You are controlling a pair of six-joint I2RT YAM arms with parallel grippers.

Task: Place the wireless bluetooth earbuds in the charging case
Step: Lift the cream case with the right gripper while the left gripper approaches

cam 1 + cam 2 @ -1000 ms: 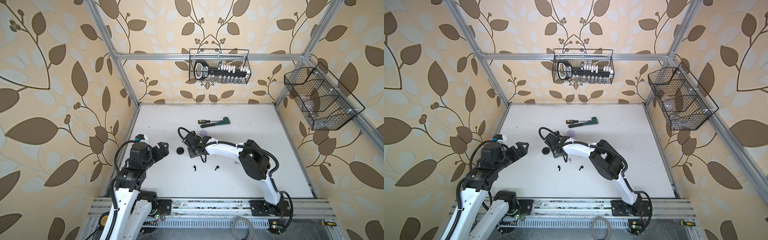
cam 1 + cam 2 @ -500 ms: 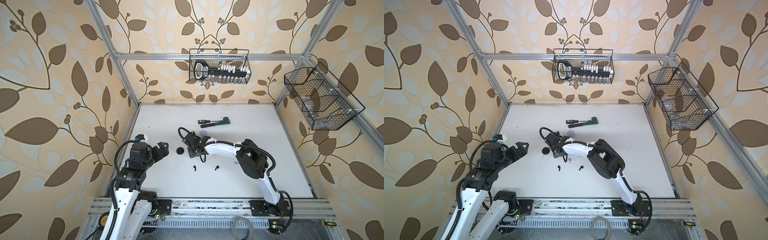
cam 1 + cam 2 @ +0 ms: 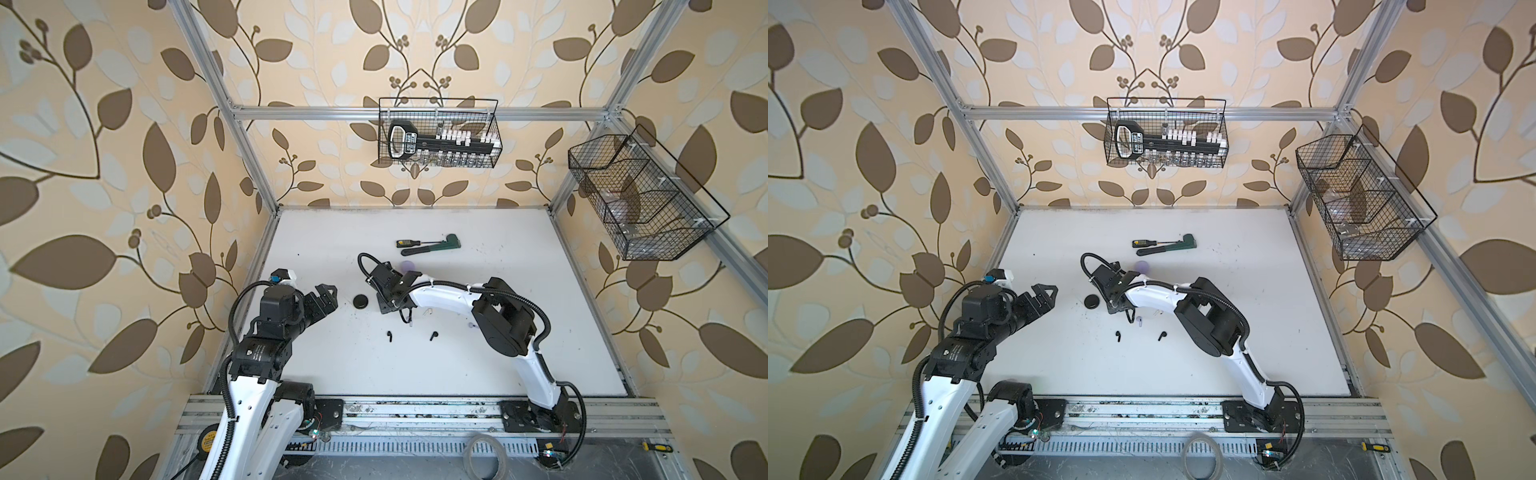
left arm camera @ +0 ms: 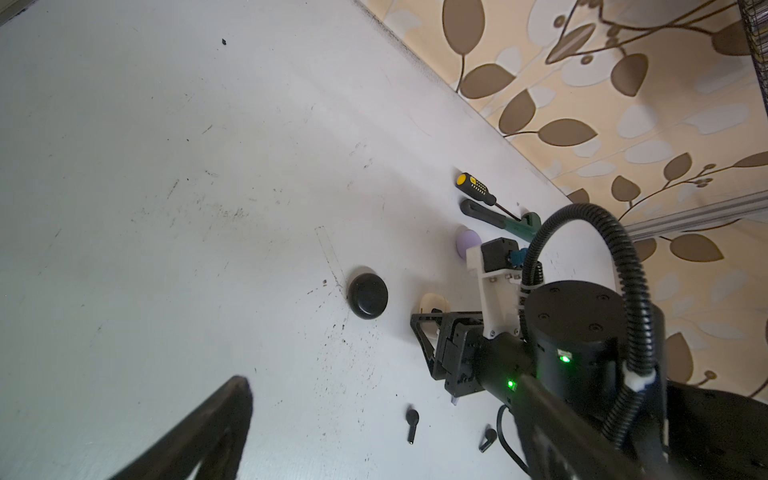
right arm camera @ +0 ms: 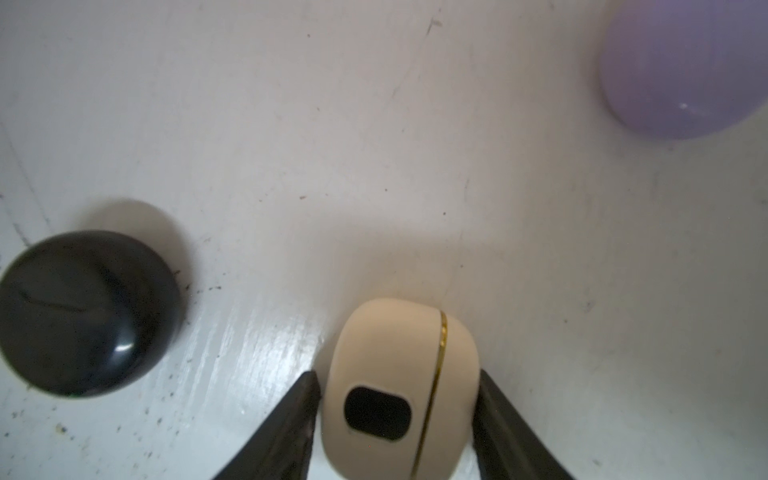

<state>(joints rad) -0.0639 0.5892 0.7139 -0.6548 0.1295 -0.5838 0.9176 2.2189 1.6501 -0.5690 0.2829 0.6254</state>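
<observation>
Top views are hiding what the right wrist view is showing: right gripper (image 5: 395,374) flanking cream case (image 5: 386,340), grip unclear; left gripper (image 3: 330,297) gaping wide

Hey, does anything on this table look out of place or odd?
A screwdriver and a wrench lie at the back of the table, tools with no part in an earbud job. Its white top is scuffed and speckled with black grit, notably near the black case.

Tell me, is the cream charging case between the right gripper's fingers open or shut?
Shut. The cream case shows its thin gold seam line running unbroken across the shell, with no gap at the lid and no earbud wells visible.
</observation>
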